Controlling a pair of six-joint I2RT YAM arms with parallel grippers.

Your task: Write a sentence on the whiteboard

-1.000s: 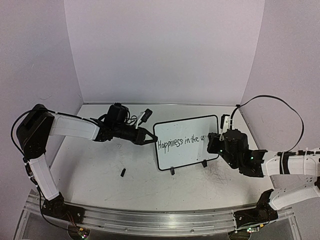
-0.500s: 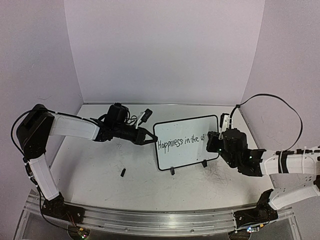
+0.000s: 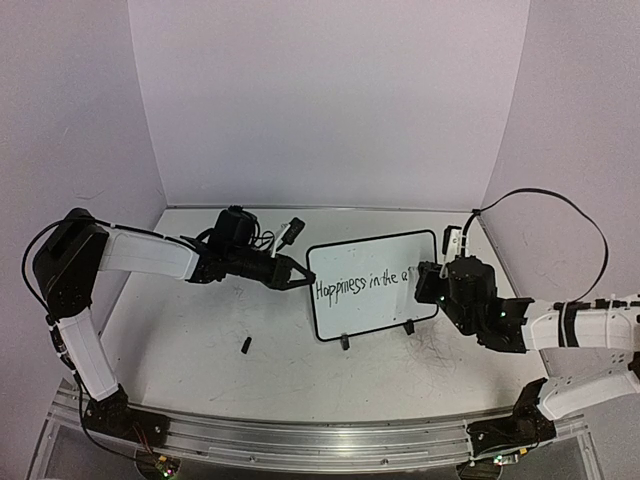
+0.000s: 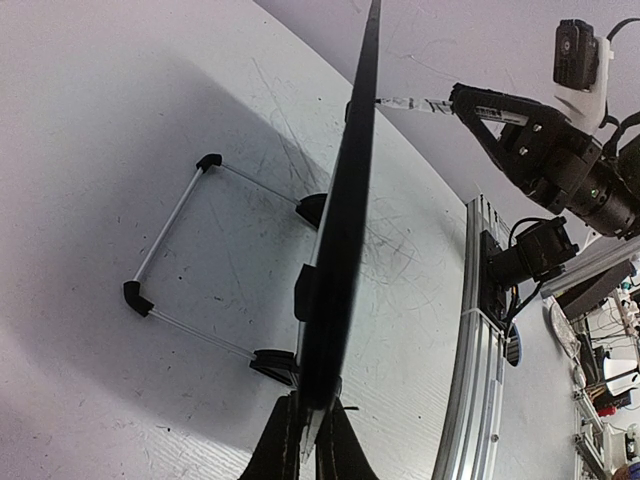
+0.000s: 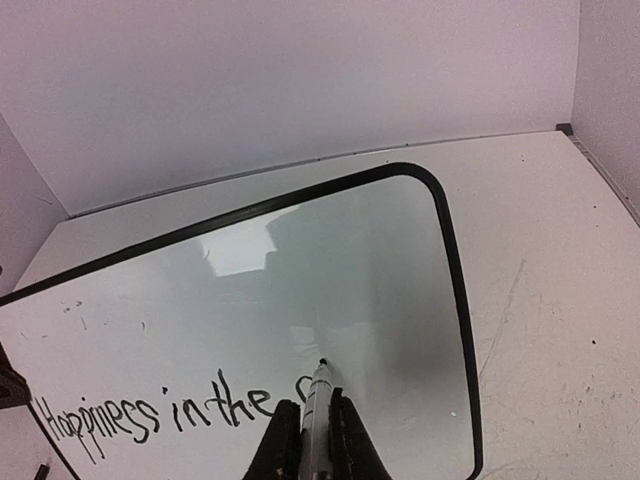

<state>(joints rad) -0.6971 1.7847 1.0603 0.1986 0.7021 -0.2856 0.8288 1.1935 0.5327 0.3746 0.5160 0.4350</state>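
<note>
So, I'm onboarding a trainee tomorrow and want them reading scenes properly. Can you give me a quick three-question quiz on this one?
1. True or false: the left gripper is clamped on the whiteboard's edge.
2. What does the right gripper hold? A) an eraser B) a marker C) a cloth
3. Fill in: the sentence begins "Happiness in ___".

Key: 1 true; 2 B; 3 the.
</note>
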